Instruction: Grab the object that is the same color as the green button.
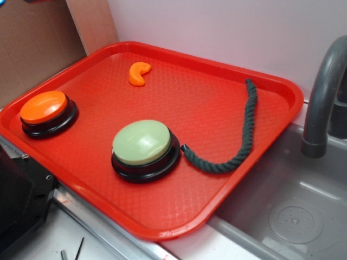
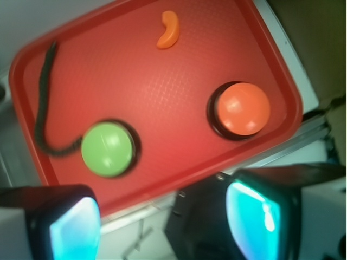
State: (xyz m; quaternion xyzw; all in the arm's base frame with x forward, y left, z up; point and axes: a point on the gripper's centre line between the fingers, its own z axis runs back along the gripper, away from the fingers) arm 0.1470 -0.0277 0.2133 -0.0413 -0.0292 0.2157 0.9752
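Note:
A dark green twisted rope (image 1: 238, 141) lies on the red tray (image 1: 217, 206), curving from the far right edge down to the green button (image 1: 142, 142), a pale-green dome on a black base. In the wrist view the rope (image 2: 42, 97) runs along the tray's left side and ends beside the green button (image 2: 107, 148). My gripper (image 2: 165, 222) hangs high above the tray's near edge, open, its two cyan-lit fingers (image 2: 76, 230) wide apart with nothing between them. The exterior view does not show the gripper.
An orange-domed button (image 1: 44, 108) stands at the tray's left, a small orange curved piece (image 1: 139, 73) at the back. A grey sink (image 1: 293, 216) with a faucet (image 1: 322, 97) lies to the right. A black block (image 1: 19, 200) sits at the front left.

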